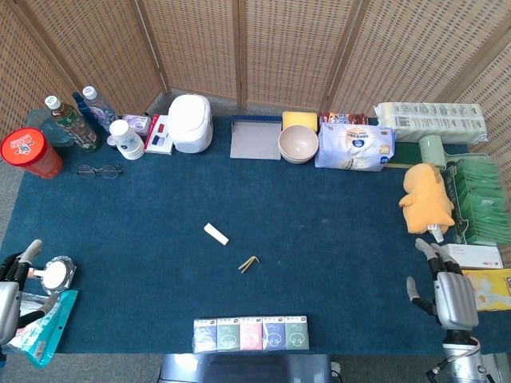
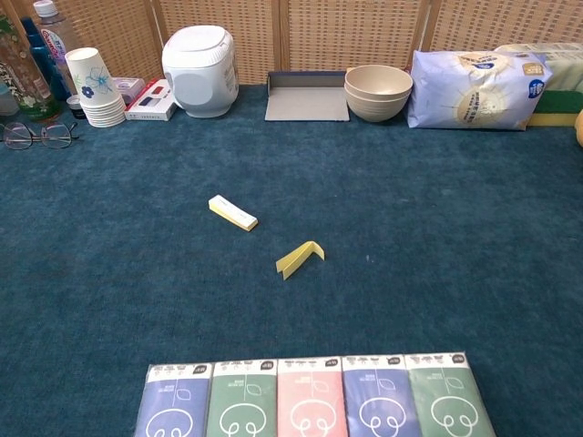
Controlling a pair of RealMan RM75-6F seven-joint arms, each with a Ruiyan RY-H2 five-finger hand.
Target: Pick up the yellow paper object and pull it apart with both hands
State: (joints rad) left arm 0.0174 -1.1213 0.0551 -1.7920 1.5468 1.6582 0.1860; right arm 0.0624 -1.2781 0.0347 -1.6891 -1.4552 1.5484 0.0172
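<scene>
Head view shows what the chest view misses — the left hand (image 1: 9,297) at the tabletop's (image 1: 335,239) near-left edge and the right hand (image 1: 451,297) at its near-right edge, both holding nothing with fingers apart, well away from the yellow paper object (image 1: 248,263). Chest view shows that object more clearly (image 2: 300,259): a thin folded strip bent into a V on the fuzzy blue carpet-like tabletop, just right of and nearer than a small white-and-yellow block (image 2: 232,212). Nearer than the strip lies a row of pastel tissue packs (image 2: 310,397) — writing too small to read.
</scene>
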